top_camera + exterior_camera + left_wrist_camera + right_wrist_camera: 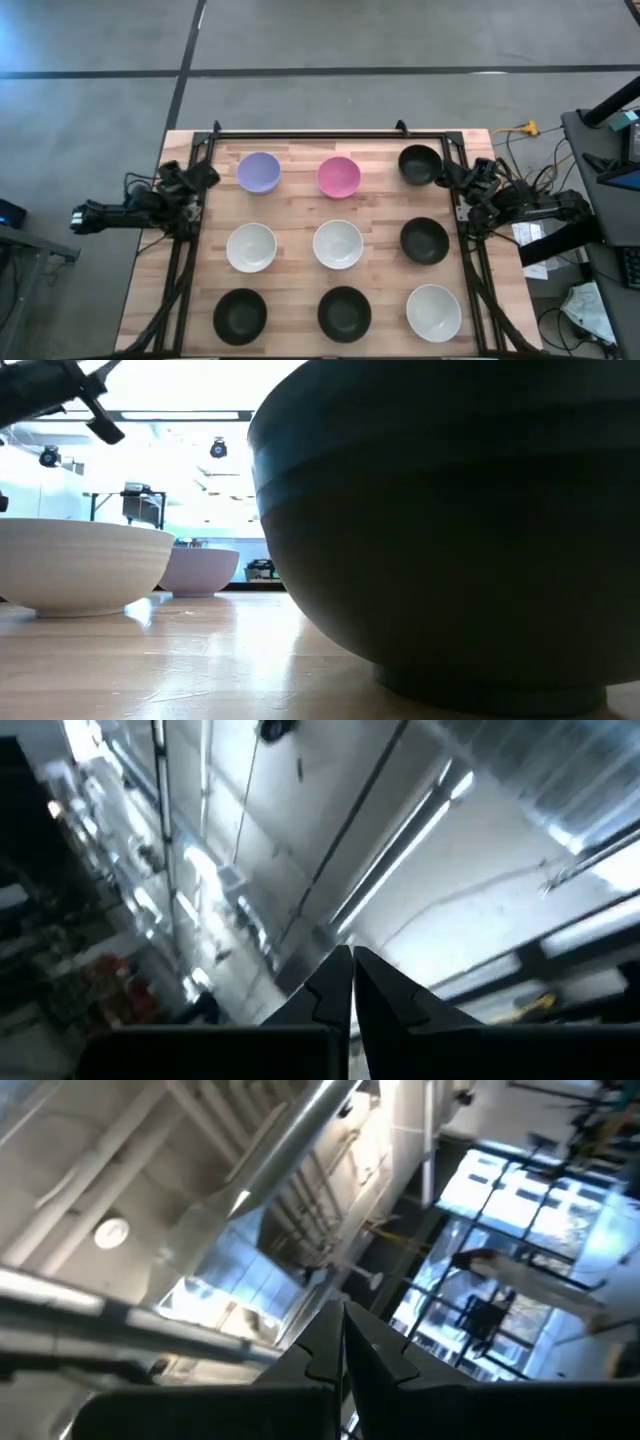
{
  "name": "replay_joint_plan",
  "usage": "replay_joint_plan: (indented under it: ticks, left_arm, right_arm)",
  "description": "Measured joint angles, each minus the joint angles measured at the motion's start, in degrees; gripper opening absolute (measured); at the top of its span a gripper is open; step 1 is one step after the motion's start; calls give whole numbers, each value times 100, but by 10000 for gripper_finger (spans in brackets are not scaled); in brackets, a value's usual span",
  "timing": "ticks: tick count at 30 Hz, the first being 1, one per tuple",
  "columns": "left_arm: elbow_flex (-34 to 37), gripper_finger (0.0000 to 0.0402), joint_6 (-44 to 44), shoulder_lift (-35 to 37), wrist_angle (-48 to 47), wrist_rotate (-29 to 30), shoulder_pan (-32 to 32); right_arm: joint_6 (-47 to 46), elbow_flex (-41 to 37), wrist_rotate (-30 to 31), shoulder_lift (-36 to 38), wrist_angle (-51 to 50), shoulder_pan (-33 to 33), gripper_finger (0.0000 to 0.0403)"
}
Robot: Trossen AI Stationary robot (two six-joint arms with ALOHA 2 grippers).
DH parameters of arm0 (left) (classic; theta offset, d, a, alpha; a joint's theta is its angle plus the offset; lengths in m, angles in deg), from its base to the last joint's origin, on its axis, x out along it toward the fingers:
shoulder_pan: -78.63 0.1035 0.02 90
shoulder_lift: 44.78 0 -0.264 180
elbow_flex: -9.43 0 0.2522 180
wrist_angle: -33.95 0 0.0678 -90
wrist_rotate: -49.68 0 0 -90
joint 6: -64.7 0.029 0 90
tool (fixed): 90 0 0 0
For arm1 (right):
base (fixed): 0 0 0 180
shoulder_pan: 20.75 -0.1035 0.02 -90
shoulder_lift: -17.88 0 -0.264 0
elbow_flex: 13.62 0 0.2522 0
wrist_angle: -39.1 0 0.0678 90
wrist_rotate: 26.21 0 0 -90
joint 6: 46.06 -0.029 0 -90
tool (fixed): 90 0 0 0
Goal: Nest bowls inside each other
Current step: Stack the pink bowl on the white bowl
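- The left gripper (352, 982) moves high over the table's left side, its two fingers pressed together with nothing between them; its camera looks up at the ceiling.
- The right gripper (343, 1342) moves high over the table's right side near the far corner, its fingers likewise closed together on nothing, also aimed at the ceiling.
- Nine bowls stand apart from one another in three rows of three on the wooden table (296, 185); none is nested in another, and each looks empty from above.
- Far row, left to right: the lavender bowl (258, 172), the pink bowl (338, 176), a black bowl (419, 164) just beside the right arm.
- Middle row: a white bowl (250, 247), a second white bowl (338, 244), a black bowl (424, 240).
- Near row: a black bowl (240, 314), another black bowl (344, 313), and a third white bowl (433, 312).
- In the low view a dark bowl's outer wall fills most of the frame, with a white bowl and a paler one farther off on the wood.
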Motion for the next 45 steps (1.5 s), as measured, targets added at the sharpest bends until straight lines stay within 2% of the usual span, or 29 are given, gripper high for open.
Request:
replay_joint_plan:
  ticks: [4,7,9,11,14,16,18,22,24,26,28,31,33,36,38,41,43,45]
  left_arm:
    - [-33,0,9,-46,391,350,1]
    - [-262,0,308,-284,260,373,1]
    - [-537,0,439,-577,338,245,1]
    - [-867,0,466,-978,295,-24,1]
    - [-1431,0,847,-1765,250,-315,1]
    - [-1846,0,1273,-2289,237,-345,1]
    - [-2299,0,1790,-2755,246,-210,3]
    - [-3171,0,2756,-3671,30,323,12]
    - [-3511,0,2952,-4037,-212,815,14]
    - [-3799,0,2982,-4334,-540,1141,39]
    - [-4053,0,2971,-4554,-1045,1267,90]
    - [-4534,0,2967,-4854,-1802,1284,166]
    - [-4901,0,3023,-4961,-2335,1449,278]
    - [-5431,0,3389,-5261,-3031,1535,529]
    - [-5722,0,3661,-5432,-3434,1521,727]
    - [-6163,0,3725,-5476,-3922,1346,1093]
    - [-6382,0,3700,-5391,-4444,911,1435]
    - [-6512,0,3452,-5323,-5029,123,1791]
  right_arm:
    - [792,742,-560,-674,-39,0,9]
    - [1925,1314,-549,-1234,-46,-2,9]
    - [2704,1738,-333,-1667,-24,0,9]
    - [3630,2119,170,-2057,-90,3,9]
    - [4269,2721,868,-2485,-521,58,9]
    - [4419,3132,929,-2582,-1482,151,9]
    - [4390,3572,928,-2582,-2981,308,9]
    - [3594,4299,928,-2678,-5981,820,9]
    - [3231,4507,889,-2745,-7005,1124,9]
    - [3052,4594,706,-2815,-7592,1465,9]
    - [3011,4602,677,-2920,-7646,1835,9]
    - [2984,4466,871,-3120,-7004,2247,9]
    - [3006,4389,995,-3325,-6100,2382,9]
    - [3448,4273,877,-3756,-4416,2401,9]
    - [3844,4245,394,-4108,-3621,2403,9]
    - [3792,4402,-1313,-4674,-3429,2636,9]
    - [3171,4630,-2876,-5117,-3500,2910,9]
    - [2765,4887,-4794,-5649,-3646,3227,9]
